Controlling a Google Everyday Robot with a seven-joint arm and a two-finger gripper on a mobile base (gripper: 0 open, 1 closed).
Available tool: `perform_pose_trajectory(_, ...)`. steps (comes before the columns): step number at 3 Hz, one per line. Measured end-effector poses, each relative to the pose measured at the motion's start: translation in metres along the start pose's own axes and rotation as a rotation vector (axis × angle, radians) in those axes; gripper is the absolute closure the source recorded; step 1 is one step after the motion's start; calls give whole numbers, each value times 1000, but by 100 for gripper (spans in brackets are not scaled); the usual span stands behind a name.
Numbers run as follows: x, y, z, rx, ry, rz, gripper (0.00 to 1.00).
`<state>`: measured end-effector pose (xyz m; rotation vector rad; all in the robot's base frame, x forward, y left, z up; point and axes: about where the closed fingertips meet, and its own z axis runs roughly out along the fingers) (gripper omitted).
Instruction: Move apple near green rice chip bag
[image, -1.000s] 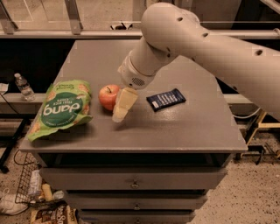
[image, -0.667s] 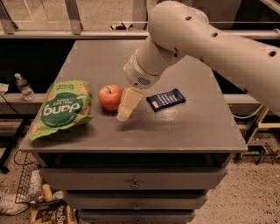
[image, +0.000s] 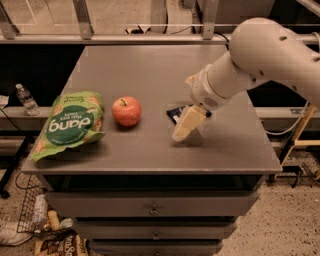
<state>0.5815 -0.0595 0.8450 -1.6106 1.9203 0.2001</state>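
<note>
The red-orange apple (image: 126, 110) stands on the grey table (image: 150, 75), just right of the green rice chip bag (image: 73, 123), with a small gap between them. The bag lies flat at the table's left front, its dark green circle with white lettering facing up. My gripper (image: 186, 125) hangs from the white arm to the right of the apple, well apart from it, low over the table and holding nothing.
A small flat dark blue wrapper (image: 175, 114) lies on the table, mostly hidden behind my gripper. A water bottle (image: 26, 99) stands on a shelf left of the table. Drawers sit under the table's front edge. Clutter lies on the floor at lower left.
My gripper has drawn away from the apple to the right and now stands over the blue wrapper. The apple rests alone beside the bag.
</note>
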Motion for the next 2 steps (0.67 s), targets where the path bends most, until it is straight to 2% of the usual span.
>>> perform_pose_trajectory(1, 48, -11, -16, 36, -15, 80, 0)
perform_pose_trajectory(2, 54, -11, -19, 39, -15, 90, 0)
